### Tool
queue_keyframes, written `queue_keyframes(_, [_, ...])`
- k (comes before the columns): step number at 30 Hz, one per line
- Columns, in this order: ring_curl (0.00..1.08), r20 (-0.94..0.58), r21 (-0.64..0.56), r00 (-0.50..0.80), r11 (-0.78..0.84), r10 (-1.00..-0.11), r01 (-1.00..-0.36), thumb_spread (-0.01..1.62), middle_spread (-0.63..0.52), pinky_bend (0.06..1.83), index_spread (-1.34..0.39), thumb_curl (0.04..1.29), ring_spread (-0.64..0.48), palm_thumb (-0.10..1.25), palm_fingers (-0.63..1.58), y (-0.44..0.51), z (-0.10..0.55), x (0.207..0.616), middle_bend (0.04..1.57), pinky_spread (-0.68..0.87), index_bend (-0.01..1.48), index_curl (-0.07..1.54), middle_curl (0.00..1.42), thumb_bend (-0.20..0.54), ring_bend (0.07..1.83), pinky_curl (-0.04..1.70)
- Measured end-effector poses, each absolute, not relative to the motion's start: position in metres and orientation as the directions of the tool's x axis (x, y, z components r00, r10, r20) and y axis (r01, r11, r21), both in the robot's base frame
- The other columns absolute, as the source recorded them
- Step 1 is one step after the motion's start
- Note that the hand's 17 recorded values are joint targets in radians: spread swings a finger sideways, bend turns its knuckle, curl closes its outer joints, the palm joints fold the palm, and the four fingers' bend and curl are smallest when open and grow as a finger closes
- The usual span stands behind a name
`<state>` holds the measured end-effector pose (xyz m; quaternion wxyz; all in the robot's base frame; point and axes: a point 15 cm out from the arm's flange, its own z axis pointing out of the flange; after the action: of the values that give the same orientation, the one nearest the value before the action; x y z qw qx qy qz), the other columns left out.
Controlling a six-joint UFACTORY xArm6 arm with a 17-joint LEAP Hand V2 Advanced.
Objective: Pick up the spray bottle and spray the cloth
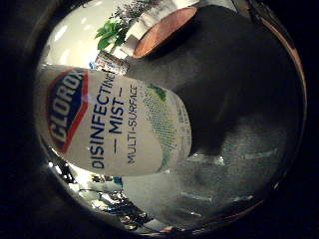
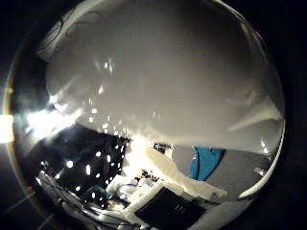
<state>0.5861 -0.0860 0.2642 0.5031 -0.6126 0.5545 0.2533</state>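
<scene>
The spray bottle (image 1: 114, 127) is white, with a red and blue logo and blue lettering on its label. It lies right against my palm and fills much of the little finger side view. In the thumb side view its pale body (image 2: 163, 81) takes up most of the picture. A white and black part of my right hand (image 2: 177, 179) runs along the bottle's edge, closed against it. Beyond it, a blue cloth (image 2: 207, 163) lies on the grey surface (image 2: 240, 167). The bottle's spray head is hidden.
Behind the bottle is a dark grey tabletop (image 1: 234, 99). Farther off are a round wooden tray (image 1: 164, 30) and a green plant (image 1: 112, 32). Room clutter and bright lights (image 2: 96, 182) show past the hand.
</scene>
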Motion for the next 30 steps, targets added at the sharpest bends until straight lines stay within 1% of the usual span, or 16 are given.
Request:
queue_keyframes(2, [0.25, -0.871, -0.335, 0.26, 0.119, -0.418, -0.935, 0.98, 0.02, 0.53, -0.24, 0.28, 0.01, 0.42, 0.45, -0.084, 0.265, 0.585, 0.33, 0.34, 0.17, 0.29, 0.35, -0.025, 0.58, 0.23])
queue_keyframes(3, [0.25, -0.871, -0.335, 0.26, 0.118, -0.416, -0.935, 0.98, 0.0, 0.53, -0.24, 0.28, -0.01, 0.43, 0.48, -0.084, 0.265, 0.585, 0.35, 0.31, 0.17, 0.29, 0.36, -0.022, 0.6, 0.22])
queue_keyframes(4, [0.26, -0.872, -0.335, 0.261, 0.118, -0.413, -0.935, 0.99, -0.01, 0.52, -0.25, 0.28, -0.04, 0.44, 0.55, -0.084, 0.266, 0.585, 0.38, 0.26, 0.18, 0.3, 0.37, -0.022, 0.66, 0.21])
queue_keyframes(5, [0.26, -0.874, -0.335, 0.262, 0.119, -0.408, -0.935, 0.99, -0.02, 0.51, -0.25, 0.28, -0.05, 0.45, 0.57, -0.083, 0.267, 0.585, 0.39, 0.24, 0.18, 0.3, 0.37, -0.021, 0.67, 0.2])
queue_keyframes(8, [0.31, -0.879, -0.333, 0.263, 0.116, -0.397, -0.936, 1.01, -0.08, 0.46, -0.29, 0.29, -0.12, 0.49, 0.84, -0.084, 0.269, 0.582, 0.53, 0.1, 0.22, 0.34, 0.43, -0.019, 0.85, 0.14])
queue_keyframes(10, [0.33, -0.883, -0.329, 0.265, 0.111, -0.387, -0.938, 1.02, -0.1, 0.49, -0.31, 0.29, -0.14, 0.51, 0.94, -0.082, 0.271, 0.579, 0.58, 0.01, 0.23, 0.36, 0.45, -0.015, 0.89, 0.12])
queue_keyframes(12, [0.35, -0.885, -0.329, 0.266, 0.109, -0.382, -0.938, 1.04, -0.12, 0.58, -0.33, 0.29, -0.15, 0.55, 1.1, -0.081, 0.272, 0.579, 0.62, -0.12, 0.26, 0.39, 0.47, -0.012, 0.91, 0.12])
queue_keyframes(14, [0.37, -0.886, -0.329, 0.265, 0.111, -0.381, -0.938, 1.06, -0.13, 0.67, -0.34, 0.29, -0.16, 0.58, 1.15, -0.082, 0.271, 0.578, 0.66, -0.22, 0.3, 0.43, 0.5, -0.013, 0.94, 0.14])
queue_keyframes(16, [0.4, -0.886, -0.329, 0.264, 0.115, -0.382, -0.937, 1.08, -0.13, 0.81, -0.34, 0.29, -0.17, 0.61, 1.25, -0.084, 0.272, 0.578, 0.74, -0.32, 0.4, 0.49, 0.53, -0.015, 0.98, 0.18])
queue_keyframes(17, [0.41, -0.886, -0.329, 0.263, 0.117, -0.383, -0.937, 1.08, -0.13, 0.85, -0.34, 0.29, -0.17, 0.61, 1.27, -0.085, 0.272, 0.578, 0.77, -0.35, 0.45, 0.51, 0.55, -0.019, 1.0, 0.2])
queue_keyframes(20, [0.45, -0.888, -0.326, 0.262, 0.116, -0.378, -0.938, 1.1, -0.11, 0.97, -0.31, 0.29, -0.16, 0.62, 1.29, -0.086, 0.272, 0.576, 0.9, -0.39, 0.58, 0.59, 0.59, -0.019, 1.06, 0.26])
queue_keyframes(22, [0.48, -0.89, -0.327, 0.264, 0.117, -0.371, -0.938, 1.11, -0.1, 1.03, -0.29, 0.29, -0.15, 0.63, 1.29, -0.086, 0.274, 0.575, 0.98, -0.38, 0.66, 0.63, 0.6, -0.017, 1.14, 0.3])
queue_keyframes(23, [0.49, -0.892, -0.328, 0.266, 0.117, -0.366, -0.938, 1.11, -0.09, 1.04, -0.28, 0.29, -0.15, 0.63, 1.32, -0.085, 0.276, 0.575, 0.98, -0.38, 0.7, 0.65, 0.6, -0.017, 1.16, 0.31])
queue_keyframes(26, [0.5, -0.893, -0.335, 0.276, 0.115, -0.357, -0.935, 1.13, -0.08, 1.11, -0.24, 0.3, -0.14, 0.66, 1.31, -0.083, 0.282, 0.574, 1.05, -0.35, 0.83, 0.69, 0.61, -0.014, 1.21, 0.37])
queue_keyframes(30, [0.52, -0.889, -0.345, 0.284, 0.115, -0.358, -0.932, 1.15, -0.09, 1.16, -0.21, 0.32, -0.14, 0.73, 1.3, -0.087, 0.291, 0.571, 1.12, -0.32, 0.94, 0.7, 0.61, -0.008, 1.27, 0.43])
